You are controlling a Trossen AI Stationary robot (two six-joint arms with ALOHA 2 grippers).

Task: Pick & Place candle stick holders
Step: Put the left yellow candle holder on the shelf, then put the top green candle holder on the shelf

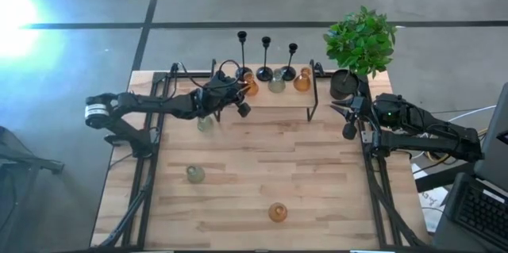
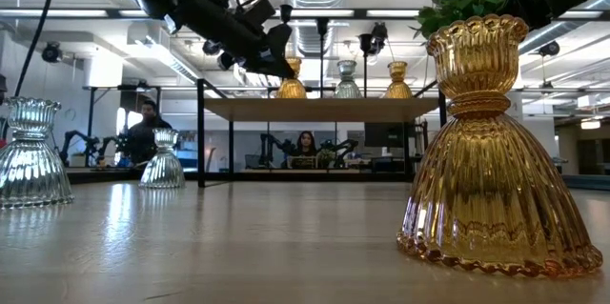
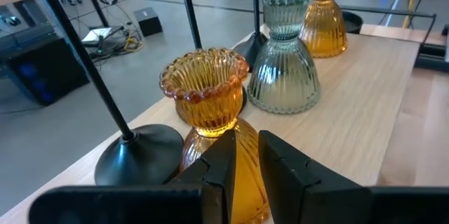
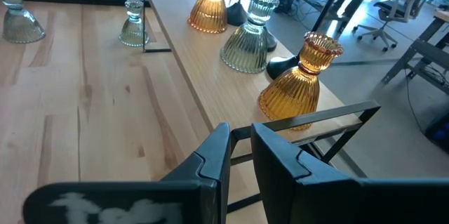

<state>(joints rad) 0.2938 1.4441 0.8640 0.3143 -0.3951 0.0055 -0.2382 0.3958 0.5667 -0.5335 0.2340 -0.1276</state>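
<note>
Glowing ribbed amber holder point(image 3: 210, 101) with scalloped rim sits just beyond the left tool point(image 3: 242, 155), fingers nearly closed, gripping nothing

Three slim black metal candlesticks point(image 1: 265, 56) are standing in a row along the far edge of the raised wooden shelf point(image 1: 286, 98), and in front of them three ribbed glass holders are sitting on that shelf: an amber one point(image 1: 251, 86) at the left, a pale green one point(image 1: 276, 85) in the middle, another amber one point(image 1: 302, 81) at the right. The black pot holding a leafy green plant point(image 1: 359, 43) is sitting just right of the shelf at the far right corner of the light wooden table point(image 1: 238, 166). On the table below, a pale green ribbed glass holder point(image 1: 205, 123) is standing near the shelf's left end, a second point(image 1: 194, 174) nearer on the left, and an amber ribbed glass holder point(image 1: 277, 212) nearest, around the middle.
</note>
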